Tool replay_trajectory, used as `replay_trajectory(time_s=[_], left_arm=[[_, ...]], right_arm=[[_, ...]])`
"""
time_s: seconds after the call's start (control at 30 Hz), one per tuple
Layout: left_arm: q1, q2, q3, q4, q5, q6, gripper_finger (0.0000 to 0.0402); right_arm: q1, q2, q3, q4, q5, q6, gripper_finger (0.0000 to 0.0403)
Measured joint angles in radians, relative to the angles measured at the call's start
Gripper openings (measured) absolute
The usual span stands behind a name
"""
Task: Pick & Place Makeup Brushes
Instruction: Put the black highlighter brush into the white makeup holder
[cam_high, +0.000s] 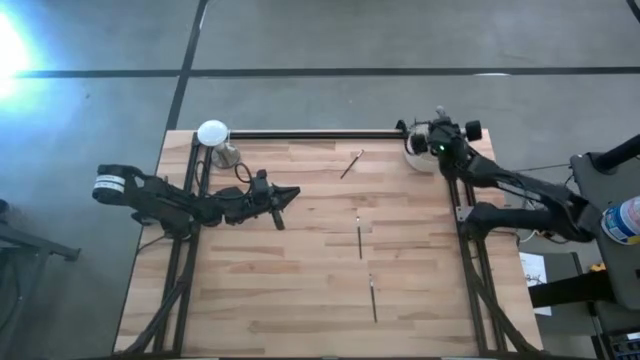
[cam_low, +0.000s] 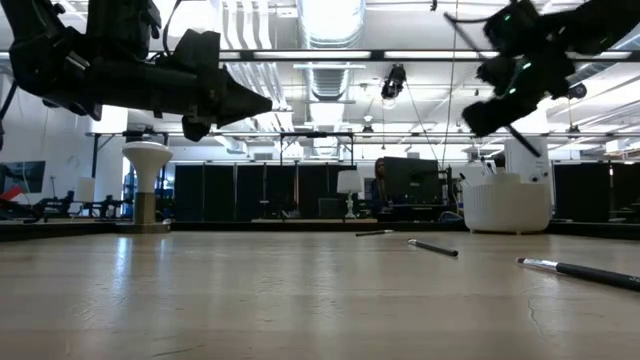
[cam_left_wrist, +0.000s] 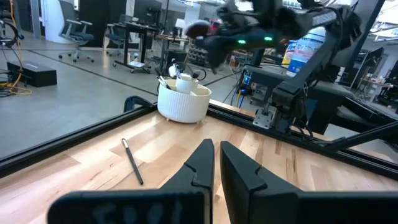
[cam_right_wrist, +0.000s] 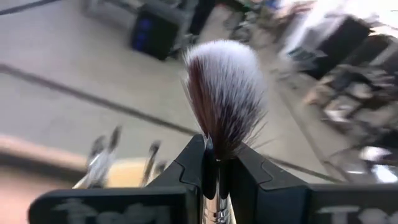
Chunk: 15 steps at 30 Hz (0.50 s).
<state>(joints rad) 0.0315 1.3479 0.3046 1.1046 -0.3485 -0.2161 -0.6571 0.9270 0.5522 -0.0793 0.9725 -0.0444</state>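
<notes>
Three thin makeup brushes lie flat on the wooden table: one far of centre (cam_high: 351, 165), one in the middle (cam_high: 359, 238), one nearer (cam_high: 373, 297). A white ribbed cup (cam_high: 418, 155) at the far right holds several more brushes (cam_left_wrist: 177, 71). My right gripper (cam_high: 437, 140) hovers over the cup, shut on a brush with a wide fluffy head (cam_right_wrist: 224, 93). My left gripper (cam_high: 295, 193) hangs above the table's left part, shut and holding nothing, pointing toward the table's right. My right gripper pinches the fluffy brush between its two fingers at the silvery ferrule (cam_right_wrist: 216, 199), just behind the head. The brush lies along the fingers and its head sticks out past the fingertips (cam_right_wrist: 193, 155). It is lifted clear, above the cup (cam_right_wrist: 124, 168).
A white round-topped stand (cam_high: 212, 132) with a metallic base sits at the far left corner. Black frame rails run along the far edge (cam_high: 310, 134) and both sides. The near half of the table (cam_high: 260, 300) is bare wood but for the nearest thin brush.
</notes>
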Motion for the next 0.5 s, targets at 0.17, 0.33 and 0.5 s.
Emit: replay_trajectory(time_s=[0.17, 0.33, 0.5], left_arm=[[0.0, 0.0, 0.0, 0.0, 0.009, 0.0, 0.002], [0.0, 0.0, 0.0, 0.0, 0.011, 0.002, 0.002], [-0.001, 0.0, 0.0, 0.001, 0.029, 0.0, 0.002]], right_arm=[[0.171, -0.231, -0.014, -0.424, -0.11, 0.208, 0.0036], [0.39, -0.393, -0.038, -0.516, -0.106, 0.28, 0.0036], [0.415, -0.527, -0.04, -0.508, -0.035, 0.249, 0.0036]])
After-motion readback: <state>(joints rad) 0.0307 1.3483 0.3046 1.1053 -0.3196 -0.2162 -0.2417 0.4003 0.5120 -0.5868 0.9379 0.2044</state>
